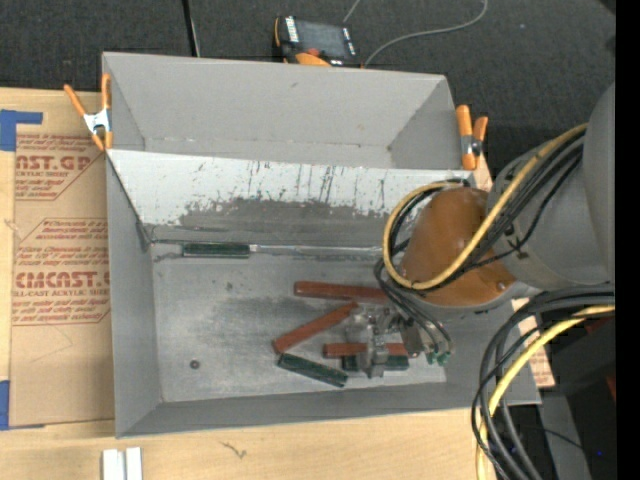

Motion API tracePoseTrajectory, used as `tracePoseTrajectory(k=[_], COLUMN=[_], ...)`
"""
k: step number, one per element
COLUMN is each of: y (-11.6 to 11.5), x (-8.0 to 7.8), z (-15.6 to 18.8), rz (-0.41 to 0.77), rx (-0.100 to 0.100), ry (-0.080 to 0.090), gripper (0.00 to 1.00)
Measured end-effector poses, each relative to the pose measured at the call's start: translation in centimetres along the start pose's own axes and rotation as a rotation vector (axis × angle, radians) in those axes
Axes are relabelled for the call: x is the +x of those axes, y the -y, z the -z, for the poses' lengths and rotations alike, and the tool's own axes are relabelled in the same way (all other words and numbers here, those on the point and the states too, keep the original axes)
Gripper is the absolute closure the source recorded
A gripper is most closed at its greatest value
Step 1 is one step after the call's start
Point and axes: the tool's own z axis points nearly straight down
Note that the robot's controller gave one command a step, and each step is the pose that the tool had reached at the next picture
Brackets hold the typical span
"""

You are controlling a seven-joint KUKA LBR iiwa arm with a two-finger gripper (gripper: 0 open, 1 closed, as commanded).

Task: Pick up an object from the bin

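The jaws sit low over a small heap of flat sticks at the near right of the floor of the bin [200, 318]. Closest to them are a short reddish-brown stick [345, 350], lying flat and pointing at the metal parts, and a short dark green piece [395, 363] just beside it that is partly covered by the tool. How wide the jaws stand, and whether either stick is between them, cannot be told: the metal there is tangled with the sticks and shadowed by the wrist above.

To the left of these, a longer reddish-brown stick [312, 331] runs on a slant, its right end hidden among the heap. A dark green stick [312, 370] lies just in front of it, near the bin's front wall. A long reddish-brown stick [335, 290] lies nearly level behind the heap, and its right end goes out of sight under the wrist.

Well apart from all of this, a dark green bar [215, 251] lies along the foot of the back slope, at the left.

The arm comes in from the right and bends down into the bin. Its rounded orange cover [450, 243] hangs above the heap's right side, with loops of yellow and black cable [500, 218] wrapped round it. The grey arm body [590, 198] is cut off at the right.
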Motion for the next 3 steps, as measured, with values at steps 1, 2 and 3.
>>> tracePoseTrajectory(k=[1,2,3], y=[-1.9,-2.0,-5.2], x=[-2.1,-2.8,-2.4], z=[0.5,0.1,2.1], rz=[0.703,1.264,1.739], rx=[-0.002,-0.008,-0.007], ry=[0.002,-0.006,0.001], gripper=[1.0,1.0,1.0])
